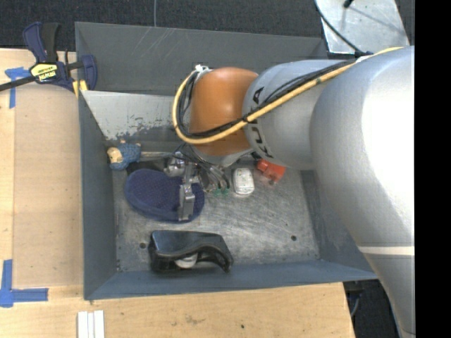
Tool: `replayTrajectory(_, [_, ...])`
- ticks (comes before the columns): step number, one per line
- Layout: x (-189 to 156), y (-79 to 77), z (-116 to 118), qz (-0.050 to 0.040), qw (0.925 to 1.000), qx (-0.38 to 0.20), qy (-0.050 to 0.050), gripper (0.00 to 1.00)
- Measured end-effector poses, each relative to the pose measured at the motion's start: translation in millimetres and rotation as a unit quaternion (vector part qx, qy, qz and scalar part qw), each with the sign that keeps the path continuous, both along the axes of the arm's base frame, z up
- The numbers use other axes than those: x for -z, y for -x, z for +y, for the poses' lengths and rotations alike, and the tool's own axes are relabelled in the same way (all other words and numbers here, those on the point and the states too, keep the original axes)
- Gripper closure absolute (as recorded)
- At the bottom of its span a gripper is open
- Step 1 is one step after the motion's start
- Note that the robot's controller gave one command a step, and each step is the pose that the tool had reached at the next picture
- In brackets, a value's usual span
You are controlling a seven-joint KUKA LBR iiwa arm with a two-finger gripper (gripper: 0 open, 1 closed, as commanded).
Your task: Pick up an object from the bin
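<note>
My gripper [187, 204] hangs below the orange wrist cover, in the middle of the bin. Its tip is down over the right edge of a dark blue, round, flat pad [156, 192] lying left of centre. Whether it touches the pad is unclear. Just right of the gripper lie a small green piece [223, 189] and a white oval thing [243, 182]. A black tape dispenser [189, 252] lies in front of it, near the bin's front wall.
A small orange-red thing [270, 170] lies at the right, partly under the arm. A little blue toy with a yellow head [118, 155] sits by the left wall. The arm covers the back right of the bin.
</note>
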State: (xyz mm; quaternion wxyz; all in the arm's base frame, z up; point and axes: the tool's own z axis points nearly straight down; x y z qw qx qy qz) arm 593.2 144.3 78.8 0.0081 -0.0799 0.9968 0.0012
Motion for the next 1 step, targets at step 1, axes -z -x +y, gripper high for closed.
replayTrajectory(1, [-159.4,-3.7,27.7,0.0015,0.9949,-0.101,0.001,1.0])
